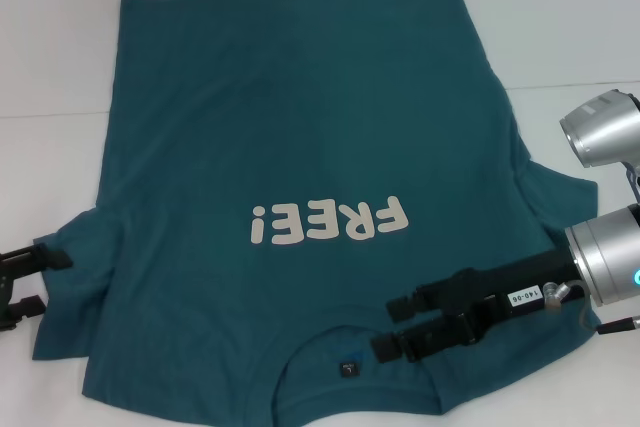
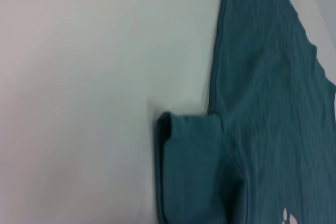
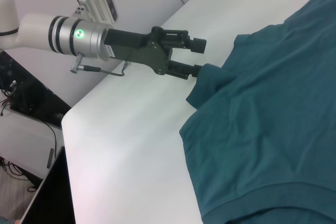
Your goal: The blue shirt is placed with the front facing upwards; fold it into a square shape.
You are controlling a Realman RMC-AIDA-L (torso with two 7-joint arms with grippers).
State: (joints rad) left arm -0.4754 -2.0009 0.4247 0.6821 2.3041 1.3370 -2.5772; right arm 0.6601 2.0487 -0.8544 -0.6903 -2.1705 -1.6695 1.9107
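The blue shirt [image 1: 300, 147] lies flat on the white table, front up, with the white "FREE!" lettering [image 1: 330, 222] reading upside down and the collar with its dark label [image 1: 347, 370] nearest me. My left gripper [image 1: 40, 282] is open at the tip of the shirt's left sleeve [image 1: 75, 247]. The right wrist view shows it [image 3: 195, 57] with its lower finger at the sleeve's edge [image 3: 207, 77]. The left wrist view shows that sleeve [image 2: 194, 166]. My right gripper [image 1: 395, 325] is open, low over the shoulder just right of the collar.
The white table [image 1: 60, 47] extends around the shirt to the left and behind. Its near corner and edge show in the right wrist view [image 3: 73, 129], with a dark screen [image 3: 47, 198] below it.
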